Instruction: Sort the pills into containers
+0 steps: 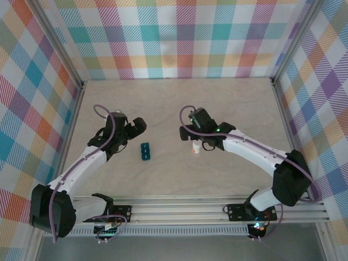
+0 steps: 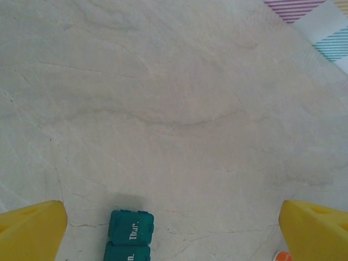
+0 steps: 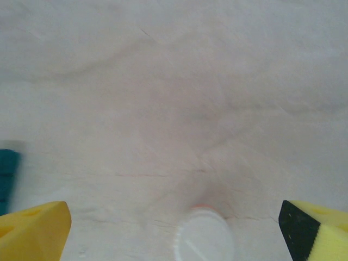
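The containers (image 1: 145,151), a teal strip of joined square compartments with shut lids, lie on the table between the two arms. In the left wrist view the containers (image 2: 130,235) sit low and left of centre, one lid marked "Thur." My left gripper (image 1: 137,126) hovers just left of and behind them, and my left gripper (image 2: 173,242) stands open with nothing between its yellow fingers (image 2: 32,228). My right gripper (image 1: 188,132) is open above a small white bottle (image 1: 196,148). Its white cap (image 3: 205,238) shows between the wide fingers (image 3: 33,231), untouched. The pills are out of view.
The bottle's orange mark (image 2: 282,256) peeks in beside the left gripper's right finger. A teal edge of the containers (image 3: 7,173) shows at the left of the right wrist view. Checked walls (image 1: 179,38) enclose the pale wood-grain table (image 1: 179,103) on three sides.
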